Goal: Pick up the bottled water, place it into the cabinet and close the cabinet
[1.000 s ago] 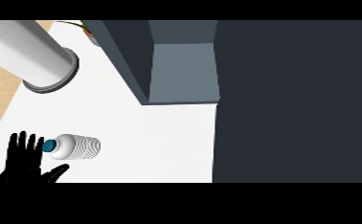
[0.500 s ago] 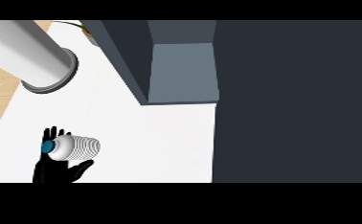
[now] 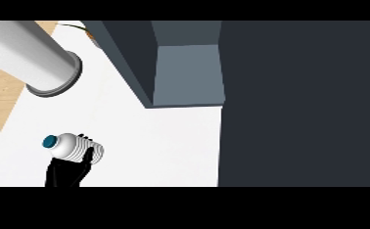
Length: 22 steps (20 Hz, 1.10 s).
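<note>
The pick-up is in hand: the left hand [image 3: 66,171], fingers curled round the bottled water [image 3: 72,148] low on the white surface [image 3: 159,140], must next carry it into the open cabinet [image 3: 186,74].

A white counter [image 3: 166,140] fills the lower middle of the head view. At its upper left a large grey cylinder [image 3: 33,57] lies slanted, its darker rimmed end facing down and right. A strip of light wood [image 3: 11,96] shows along the left edge, beside the counter.
</note>
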Each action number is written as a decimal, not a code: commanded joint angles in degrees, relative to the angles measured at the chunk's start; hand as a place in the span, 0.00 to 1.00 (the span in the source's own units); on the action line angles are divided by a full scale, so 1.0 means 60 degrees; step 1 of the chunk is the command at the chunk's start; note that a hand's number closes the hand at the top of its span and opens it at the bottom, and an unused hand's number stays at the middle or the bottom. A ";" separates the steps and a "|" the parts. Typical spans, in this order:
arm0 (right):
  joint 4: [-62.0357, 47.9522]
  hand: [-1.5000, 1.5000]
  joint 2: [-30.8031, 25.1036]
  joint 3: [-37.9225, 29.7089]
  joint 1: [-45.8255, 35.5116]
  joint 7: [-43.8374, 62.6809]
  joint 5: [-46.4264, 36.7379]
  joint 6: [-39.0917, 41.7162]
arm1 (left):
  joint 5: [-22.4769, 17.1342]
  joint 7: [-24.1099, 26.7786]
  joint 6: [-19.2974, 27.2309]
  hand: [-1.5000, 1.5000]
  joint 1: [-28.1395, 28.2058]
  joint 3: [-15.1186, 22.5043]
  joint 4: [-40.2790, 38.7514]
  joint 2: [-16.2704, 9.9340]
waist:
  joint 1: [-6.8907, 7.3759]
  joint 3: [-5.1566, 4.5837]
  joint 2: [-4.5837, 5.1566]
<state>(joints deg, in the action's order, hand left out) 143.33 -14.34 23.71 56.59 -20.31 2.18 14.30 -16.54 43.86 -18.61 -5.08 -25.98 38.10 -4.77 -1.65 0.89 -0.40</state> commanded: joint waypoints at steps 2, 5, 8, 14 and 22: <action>0.1295 0.00 -0.0063 0.0201 0.0332 0.0347 -0.0382 -0.0293 | 0.0830 0.0737 0.1182 1.00 -0.0932 0.0190 -0.1078 -0.0177 | -0.0096 -0.0188 0.0096; 0.1324 0.00 -0.0260 0.0175 0.0079 0.0603 -0.0340 -0.0263 | 0.1211 0.1412 0.1472 1.00 -0.0857 0.0346 -0.1218 -0.0243 | -0.0001 -0.0190 0.0124; 0.1075 0.00 -0.0399 0.0087 0.0387 0.0160 -0.0183 -0.0169 | 0.2481 0.2173 0.1857 1.00 -0.0638 0.1490 -0.1021 0.0176 | -0.0148 -0.0180 0.0087; 0.1151 0.00 -0.0460 0.0182 0.0711 -0.0094 -0.0258 -0.0362 | 0.4046 0.2864 0.2377 1.00 -0.0940 0.2710 -0.1102 -0.0058 | -0.0026 -0.0169 0.0060; 0.1587 0.00 -0.0962 -0.0217 0.1069 -0.0061 0.0077 -0.0395 | 0.3623 0.1306 0.2348 1.00 -0.1395 0.3187 -0.0029 0.0612 | 0.0148 -0.0146 0.0017</action>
<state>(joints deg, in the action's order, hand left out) 143.15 -17.32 24.32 59.35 -23.58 1.55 11.63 5.62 55.89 -4.04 -12.20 -7.68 34.66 -1.69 -1.07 0.12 -0.22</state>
